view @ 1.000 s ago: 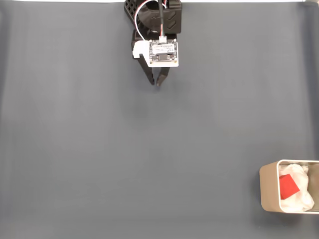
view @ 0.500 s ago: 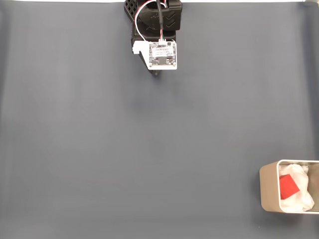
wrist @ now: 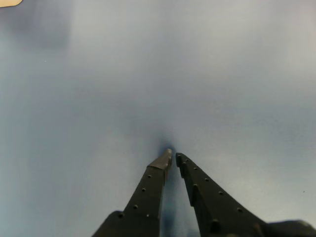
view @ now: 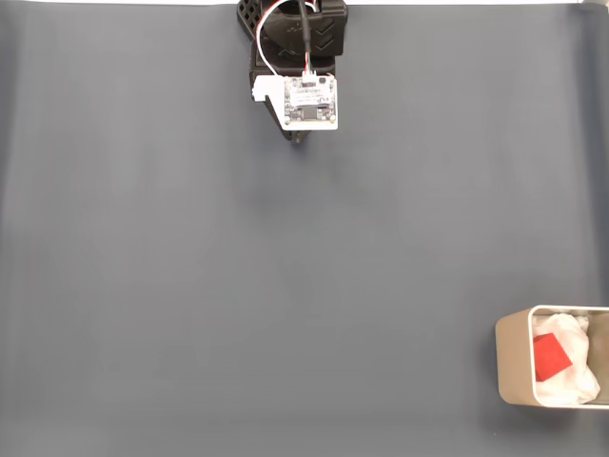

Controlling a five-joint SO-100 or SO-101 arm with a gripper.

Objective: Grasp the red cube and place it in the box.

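The red cube (view: pixel 550 356) lies on white padding inside the box (view: pixel 511 357), which stands at the lower right edge of the fixed view. My gripper (view: pixel 299 139) is far from it, tucked close to the arm base at the top centre, mostly hidden beneath the wrist camera board. In the wrist view the two black fingers come together at their tips, so the gripper (wrist: pixel 173 156) is shut with nothing between them, hovering just above the mat.
A plain dark grey mat (view: pixel 238 286) covers the whole table. The arm base (view: pixel 290 24) stands at the top edge. A beige corner (wrist: pixel 10 2) shows at the top left of the wrist view.
The arm has stayed close to its base. The fingers that stuck out below the camera board a second ago are now almost hidden under it. Cube and box stayed put.
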